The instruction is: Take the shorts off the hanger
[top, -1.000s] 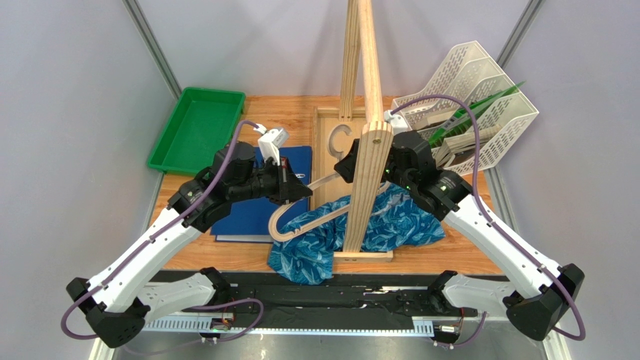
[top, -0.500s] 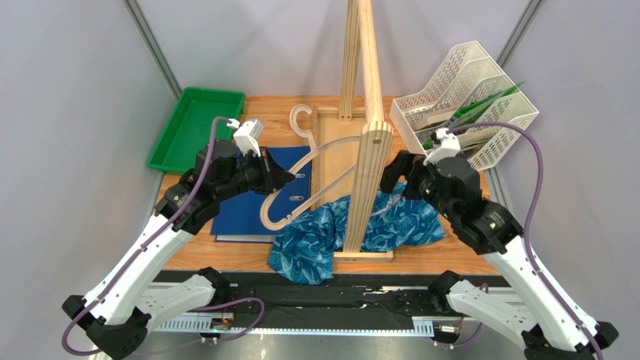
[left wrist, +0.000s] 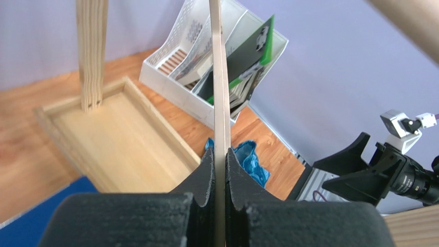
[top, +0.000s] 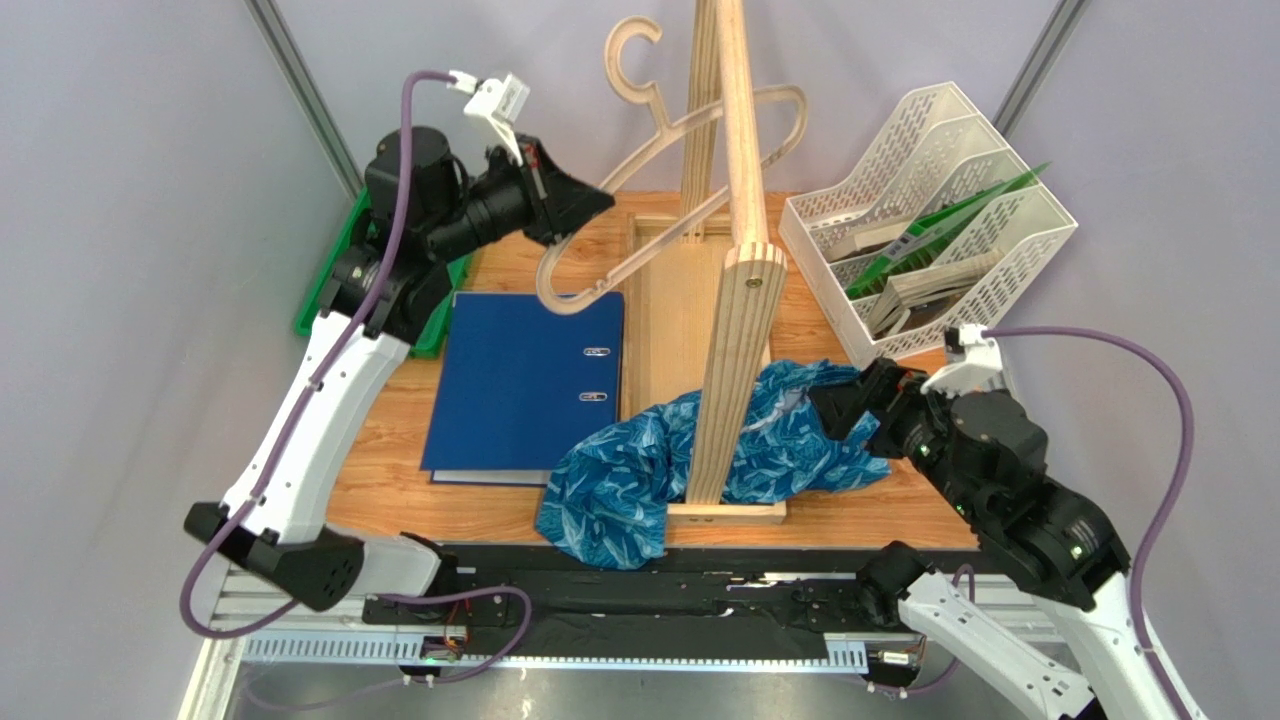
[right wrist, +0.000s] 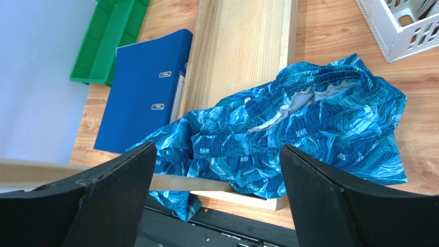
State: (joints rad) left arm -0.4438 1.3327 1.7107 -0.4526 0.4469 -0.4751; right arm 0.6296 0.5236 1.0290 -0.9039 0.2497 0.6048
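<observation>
Wooden tabletop (top: 481,513), one pair of shorts (top: 624,480), one hanger (left wrist: 220,103) aloft, one binder (top: 511,383)

Light was bright, even and diffuse, falling from above. Shadows were soft: a faint grey one ran up the back wall (top: 631,135) behind the wooden stand (top: 736,225), another edged the shorts (right wrist: 319,123) on the surface (top: 376,488). Nearest the lens, the left tool's fingers (left wrist: 203,177) and the hanger (left wrist: 219,77) between them looked blurred. The right tool (right wrist: 216,149) was black with a white camera mount.
</observation>
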